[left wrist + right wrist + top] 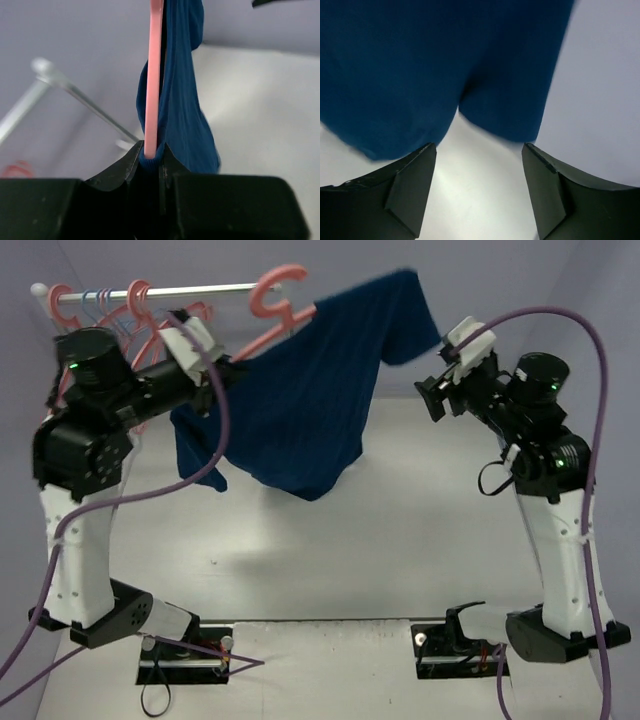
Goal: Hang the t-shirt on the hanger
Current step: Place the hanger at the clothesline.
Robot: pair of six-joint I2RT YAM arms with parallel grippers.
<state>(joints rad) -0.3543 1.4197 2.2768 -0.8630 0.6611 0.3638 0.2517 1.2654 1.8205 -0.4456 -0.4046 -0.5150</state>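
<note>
The navy t-shirt (310, 400) hangs in the air, draped over a salmon-pink hanger (285, 312) whose hook rises near the rail. My left gripper (228, 375) is shut on the hanger's end together with a fold of the shirt. In the left wrist view the pink hanger (152, 75) and the t-shirt (185, 100) run up from the left gripper (150, 150). My right gripper (428, 395) stands open just right of the shirt's raised sleeve. In the right wrist view the t-shirt (420, 65) fills the top, beyond the open right gripper (479, 150), which holds nothing.
A metal rail (200, 288) runs along the back left, carrying several pink and light-blue hangers (135, 302). The rail (85, 100) also shows in the left wrist view. The white tabletop (380, 540) lies below the hanging shirt.
</note>
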